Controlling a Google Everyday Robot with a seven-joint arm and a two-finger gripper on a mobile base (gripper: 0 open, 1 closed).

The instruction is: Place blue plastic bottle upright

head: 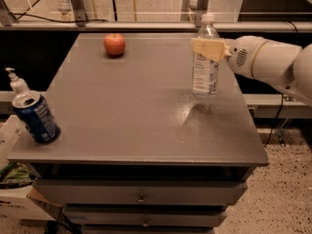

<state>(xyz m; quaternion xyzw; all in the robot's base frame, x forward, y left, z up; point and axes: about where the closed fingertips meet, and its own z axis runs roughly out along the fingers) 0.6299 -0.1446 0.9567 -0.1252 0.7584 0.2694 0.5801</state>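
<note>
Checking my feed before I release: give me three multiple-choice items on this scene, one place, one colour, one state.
1. Where is the apple?
A. at the table's near edge
B. on the far side of the table, left of the blue plastic bottle
C. beside the can

2. What colour is the can?
A. red
B. blue
C. green

3. How is the blue plastic bottle?
A. lying flat
B. upside down
C. upright, with the gripper at its shoulder

Key: B, it sits near the far edge; B, its body is dark blue; C, its cap points up and the fingers hold it.
</note>
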